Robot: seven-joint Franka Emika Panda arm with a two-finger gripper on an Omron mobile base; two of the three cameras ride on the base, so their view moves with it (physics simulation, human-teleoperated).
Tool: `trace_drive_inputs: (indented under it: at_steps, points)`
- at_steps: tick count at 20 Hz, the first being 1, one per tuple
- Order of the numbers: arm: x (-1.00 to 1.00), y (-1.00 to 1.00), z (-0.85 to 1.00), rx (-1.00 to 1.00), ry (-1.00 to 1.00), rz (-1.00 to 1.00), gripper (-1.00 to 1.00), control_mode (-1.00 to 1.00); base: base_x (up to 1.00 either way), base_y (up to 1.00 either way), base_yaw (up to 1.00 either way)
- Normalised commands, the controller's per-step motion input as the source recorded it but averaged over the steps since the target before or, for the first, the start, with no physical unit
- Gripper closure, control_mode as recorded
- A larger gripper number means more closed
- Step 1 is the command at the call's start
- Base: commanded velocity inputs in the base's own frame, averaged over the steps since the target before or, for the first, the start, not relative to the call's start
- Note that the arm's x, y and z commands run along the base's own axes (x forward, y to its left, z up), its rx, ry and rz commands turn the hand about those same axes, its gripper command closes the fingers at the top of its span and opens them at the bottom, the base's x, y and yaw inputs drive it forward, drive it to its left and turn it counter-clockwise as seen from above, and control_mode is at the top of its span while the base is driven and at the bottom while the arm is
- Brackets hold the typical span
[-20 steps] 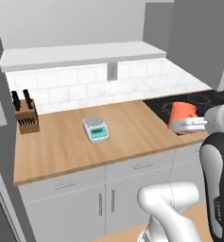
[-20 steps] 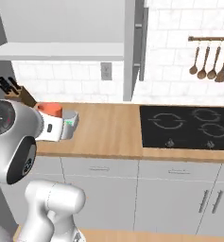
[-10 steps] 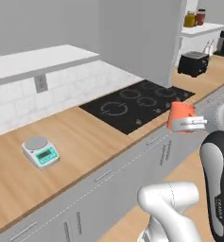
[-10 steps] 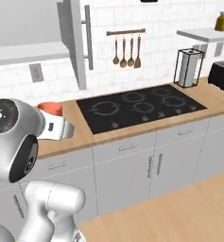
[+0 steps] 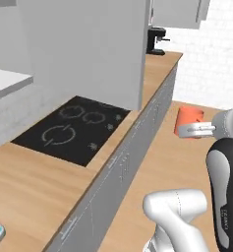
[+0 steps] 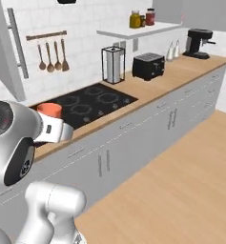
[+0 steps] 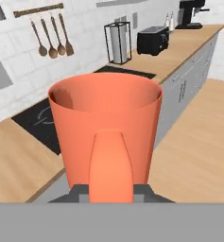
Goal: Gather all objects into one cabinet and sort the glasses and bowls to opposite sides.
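The pincer [image 5: 194, 130] is closed on an orange-red cup [image 7: 106, 127], which it holds upright and clear of every surface; in the hand view the cup stands nearest the camera, its open mouth up and a handle-like orange strip running down the near wall. In the left base view the cup [image 5: 188, 121] hangs over the wooden floor [image 5: 172, 162], just off the edge of the tabletop [image 5: 34, 189]; in the right base view the cup [image 6: 49, 110] shows above the white hand, in front of the black hob [image 6: 88, 102]. No writing or brand mark can be read on the cup. Beyond it, along the tabletop, a wire-framed paper-towel holder [image 6: 113, 65] stands beside a black toaster [image 6: 149, 66], with two pale bottles [image 6: 172, 50] and a black coffee machine [image 6: 198, 43] further off at the far end. On the tiled wall hang four wooden utensils [image 6: 51, 56] from a rail, and a grey bar handle [image 6: 18, 43] runs down the tall door left of them. A white shelf [image 6: 133, 31] above the toaster carries a yellow jar [image 6: 135, 19] and a dark-red jar [image 6: 149, 17]; their labels are too small to read. Grey base cabinets [image 6: 148, 138] run beneath the tabletop.
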Motion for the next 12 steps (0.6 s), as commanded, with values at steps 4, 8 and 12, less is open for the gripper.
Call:
trace_drive_inputs:
  at_steps: [4, 8, 12]
  points:
    - [0.0, 0.0, 0.0, 0.0, 0.0, 0.0, 1.0, 1.0, 1.0, -0.42, -0.31]
    - [0.0, 0.0, 0.0, 0.0, 0.0, 0.0, 1.0, 1.0, 1.0, -0.44, -0.34]
    - [0.0, 0.0, 0.0, 0.0, 0.0, 0.0, 1.0, 1.0, 1.0, -0.44, -0.31]
